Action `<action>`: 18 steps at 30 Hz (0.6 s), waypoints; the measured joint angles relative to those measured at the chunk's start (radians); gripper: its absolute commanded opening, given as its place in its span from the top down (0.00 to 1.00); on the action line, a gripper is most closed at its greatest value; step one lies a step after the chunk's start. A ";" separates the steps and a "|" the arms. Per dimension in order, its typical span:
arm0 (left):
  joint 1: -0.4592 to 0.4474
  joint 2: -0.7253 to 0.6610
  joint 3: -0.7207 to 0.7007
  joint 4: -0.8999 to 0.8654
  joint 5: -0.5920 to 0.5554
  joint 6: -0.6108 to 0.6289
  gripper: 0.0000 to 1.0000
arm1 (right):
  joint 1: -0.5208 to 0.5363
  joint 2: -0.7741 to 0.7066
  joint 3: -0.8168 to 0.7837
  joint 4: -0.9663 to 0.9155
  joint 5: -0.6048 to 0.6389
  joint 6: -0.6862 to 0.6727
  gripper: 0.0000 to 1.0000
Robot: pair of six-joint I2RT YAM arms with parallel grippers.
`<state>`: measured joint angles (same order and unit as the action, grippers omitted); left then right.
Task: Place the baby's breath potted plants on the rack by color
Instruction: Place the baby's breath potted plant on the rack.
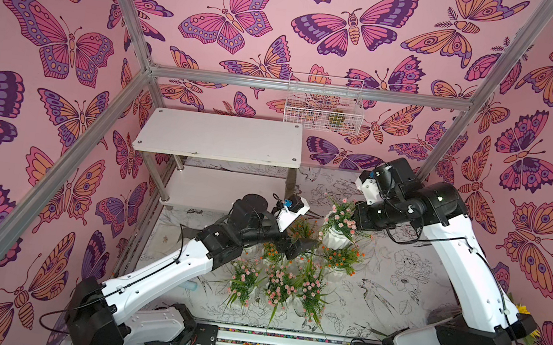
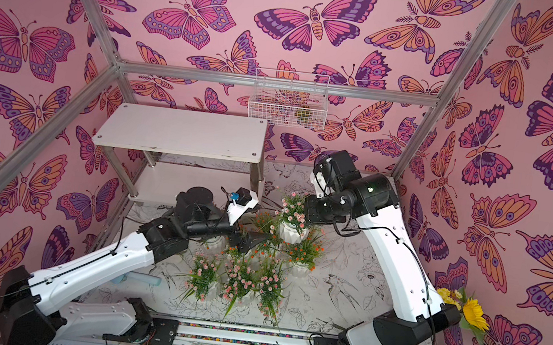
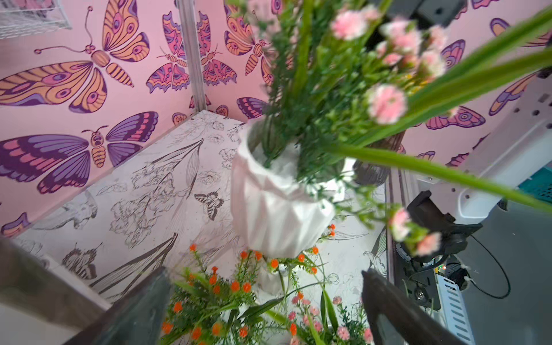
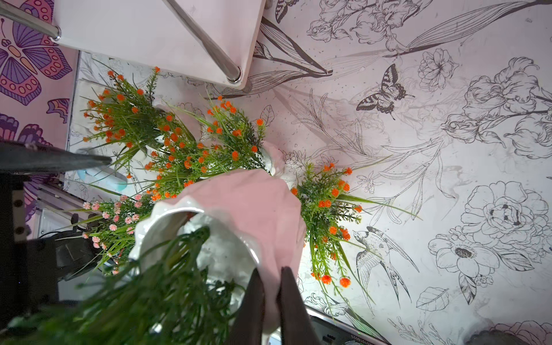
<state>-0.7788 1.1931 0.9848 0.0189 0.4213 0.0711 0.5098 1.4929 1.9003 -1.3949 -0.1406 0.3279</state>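
While both boards of the rack (image 1: 218,136) stood bare at 10 o'clock on the table (image 1: 395,305), none of the plants was shelved. Left gripper (image 3: 265,313): jaws spread wide and holding nothing, poised over the orange plants (image 1: 343,258) near the table's centre. Pink plants (image 1: 280,284): three pots side by side in a row, at 6 o'clock from the orange group and just beside it. Orange plants: crowded together, their sprays overlapping; the left arm hid part of the group in both top views. Basket (image 1: 324,103): hung on the back wall at 12 o'clock. Held plant (image 1: 341,218): a fourth pink spray in its white pot, at 1 o'clock from the orange group, tilted, with its base apparently clear of the table in the left wrist view. Right gripper (image 4: 273,301): jaws pinched together on the rim wall of that pot. Sunflowers (image 2: 471,309): at 4 o'clock, by the right wall behind the right arm.
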 measured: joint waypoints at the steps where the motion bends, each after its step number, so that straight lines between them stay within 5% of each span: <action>1: -0.011 0.010 0.005 0.008 0.002 0.003 0.00 | 0.000 0.001 0.000 0.003 -0.003 0.000 0.98; 18: -0.110 0.158 0.037 0.192 -0.140 0.006 0.00 | -0.011 0.011 0.001 0.024 -0.044 -0.014 0.99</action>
<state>-0.8890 1.3514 1.0218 0.2108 0.2817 0.0772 0.4988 1.5036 1.9011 -1.3712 -0.1848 0.3141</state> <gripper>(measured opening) 0.999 0.120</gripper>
